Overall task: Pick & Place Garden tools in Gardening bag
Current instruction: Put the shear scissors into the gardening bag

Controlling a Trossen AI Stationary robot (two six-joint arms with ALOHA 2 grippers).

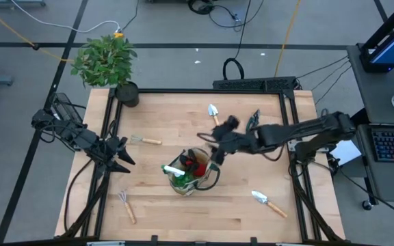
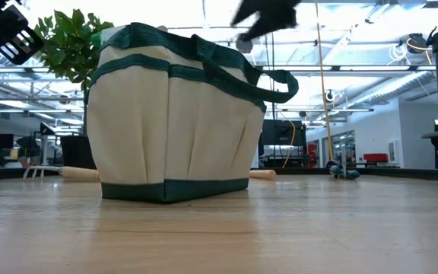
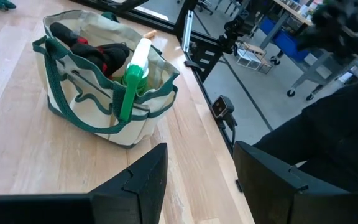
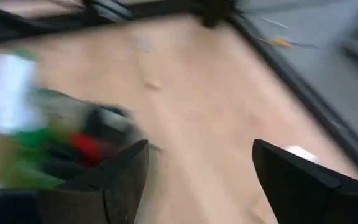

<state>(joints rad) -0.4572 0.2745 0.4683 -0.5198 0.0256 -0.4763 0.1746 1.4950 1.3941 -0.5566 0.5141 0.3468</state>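
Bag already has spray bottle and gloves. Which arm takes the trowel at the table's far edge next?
Right, probably. The right gripper hangs open and empty over the beige canvas bag with green trim, close to the wooden-handled metal trowel at the far edge. The left gripper sits open at the left side, farther off.

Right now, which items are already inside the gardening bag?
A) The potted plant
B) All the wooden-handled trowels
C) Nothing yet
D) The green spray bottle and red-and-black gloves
D: the left wrist view shows the spray bottle and the gloves sitting inside the gardening bag.
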